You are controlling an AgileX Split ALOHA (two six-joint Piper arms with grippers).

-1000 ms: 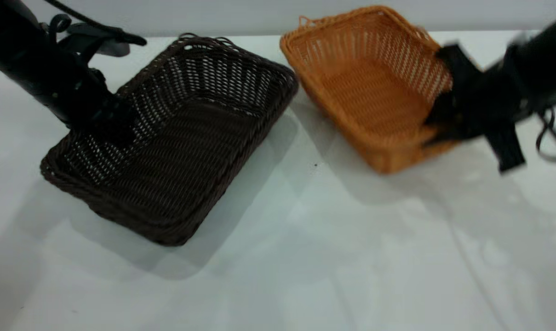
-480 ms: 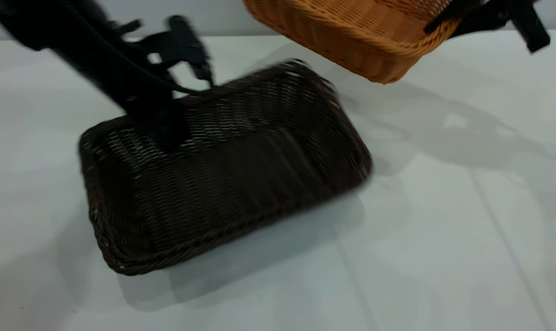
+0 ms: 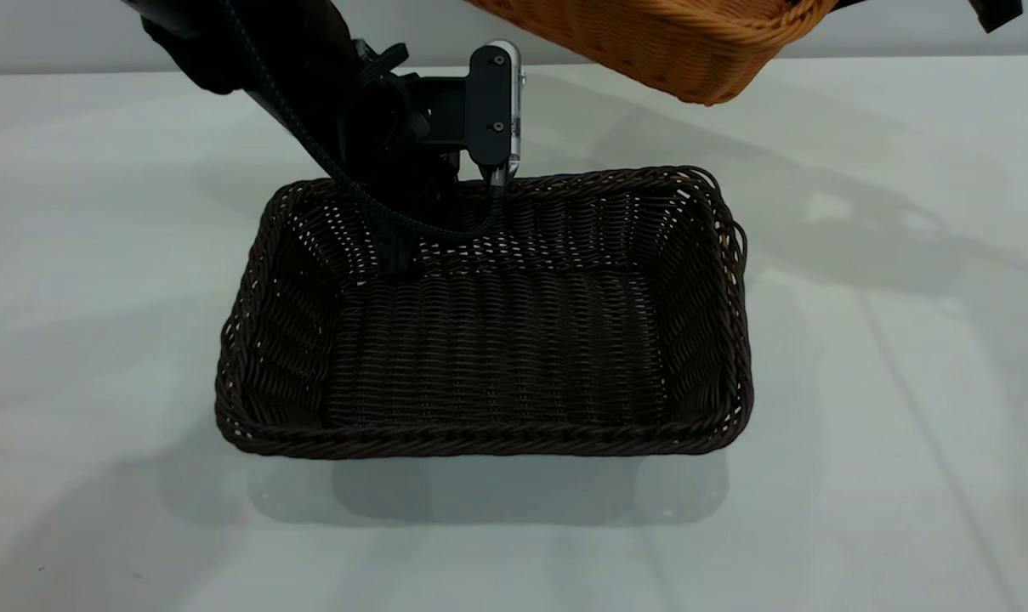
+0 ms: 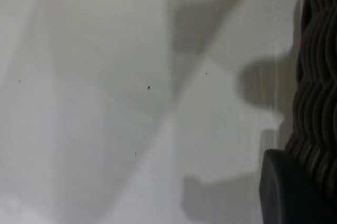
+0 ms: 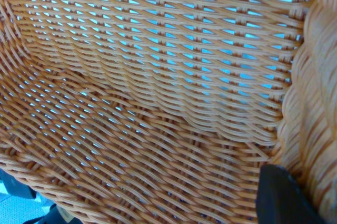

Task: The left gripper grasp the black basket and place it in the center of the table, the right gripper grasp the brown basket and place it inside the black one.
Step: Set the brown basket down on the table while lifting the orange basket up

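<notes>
The black basket (image 3: 488, 357) sits flat on the table (image 3: 888, 357), near its middle, long side toward the camera. My left gripper (image 3: 403, 242) is shut on its far wall, one finger inside and one outside. In the left wrist view a finger (image 4: 289, 192) lies against the basket's braided rim (image 4: 318, 76). The brown basket (image 3: 650, 38) hangs in the air above and behind the black one, at the top edge. My right gripper (image 3: 996, 12) holds its right end, mostly out of view. The right wrist view shows the basket's inside (image 5: 158, 76) and one finger (image 5: 284, 197) at its rim.
The left arm's camera bracket (image 3: 492, 106) stands just above the black basket's far rim. Bare tabletop (image 4: 105, 103) lies on all sides of the black basket.
The left gripper has swung the black basket toward the table's middle, and it now lies flat and square. The brown basket has risen from the table to the top of the view.
</notes>
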